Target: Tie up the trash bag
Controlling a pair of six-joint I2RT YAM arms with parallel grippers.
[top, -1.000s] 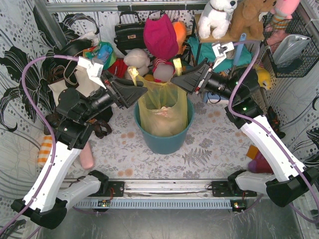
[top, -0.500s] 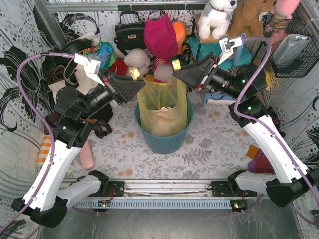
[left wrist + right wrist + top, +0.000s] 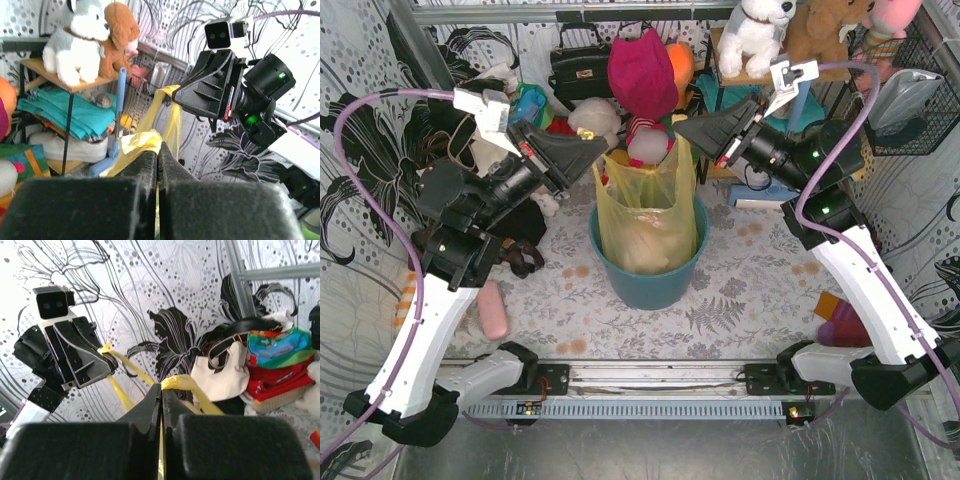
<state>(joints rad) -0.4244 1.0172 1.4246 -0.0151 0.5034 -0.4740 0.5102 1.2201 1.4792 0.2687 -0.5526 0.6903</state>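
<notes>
Above the teal bin [image 3: 650, 288] at mid-bench, the trash bag [image 3: 645, 215] stretches up between my arms. My left claw [image 3: 603, 152] pinches the left handle strip [image 3: 140, 140] and my right claw [image 3: 678, 128] pinches the right handle strip [image 3: 182, 384]. The claws sit level and near each other, so I judge crossing the strips comes next.

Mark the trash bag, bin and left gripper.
trash bag [image 3: 642, 205], top view, yellow front face.
bin [image 3: 655, 287], top view, teal front wall.
left gripper [image 3: 600, 151], top view, shut fingertips pinching the bag.
</notes>
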